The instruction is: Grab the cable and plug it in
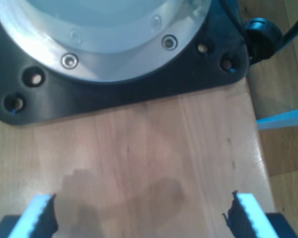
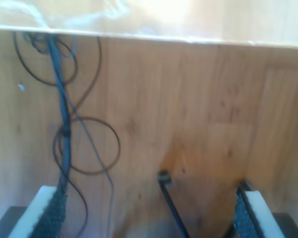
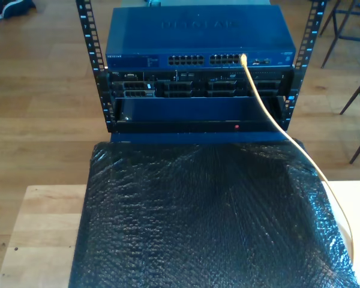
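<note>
Two pincers, both spread wide, grasping nothing: first pincer over bare wooden surface near a black arm base; second pincer over wood floor. Yellow cable already seated in blue switch, at about 1 o'clock in the exterior view, trailing toward 4 o'clock. Judgement: grasp just behind the loose plug, clip aligned.

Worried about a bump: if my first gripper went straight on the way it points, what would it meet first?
Probably the bare wooden tabletop between its open jaws; the black base plate lies further along. Depth is unclear.
</note>
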Tool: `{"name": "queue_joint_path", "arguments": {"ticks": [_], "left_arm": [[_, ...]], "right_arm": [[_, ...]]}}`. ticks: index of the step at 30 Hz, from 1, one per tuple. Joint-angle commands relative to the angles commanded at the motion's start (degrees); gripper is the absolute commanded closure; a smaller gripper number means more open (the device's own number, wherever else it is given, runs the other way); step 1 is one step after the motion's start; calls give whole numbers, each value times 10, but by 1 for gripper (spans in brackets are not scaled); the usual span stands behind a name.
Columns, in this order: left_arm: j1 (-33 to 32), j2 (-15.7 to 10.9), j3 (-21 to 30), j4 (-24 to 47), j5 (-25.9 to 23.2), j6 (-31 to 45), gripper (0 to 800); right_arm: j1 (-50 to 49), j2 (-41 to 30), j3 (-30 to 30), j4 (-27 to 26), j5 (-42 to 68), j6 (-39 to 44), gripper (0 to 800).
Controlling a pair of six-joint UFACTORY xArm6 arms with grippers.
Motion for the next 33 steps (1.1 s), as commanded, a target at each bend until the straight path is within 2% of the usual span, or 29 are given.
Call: {"name": "queue_joint_path", "arguments": {"ticks": [7,13,22,33], "left_arm": [[0,0,0,0,0,1,0],[0,0,0,0,0,1,0],[0,0,0,0,0,1,0],[0,0,0,0,0,0,0]], "right_arm": [[-46,-2,11,-16,29,-64,2],[-59,-16,33,-56,35,-69,2],[-66,-41,90,-62,52,-69,2],[-93,-37,142,-62,47,-84,4]]}}
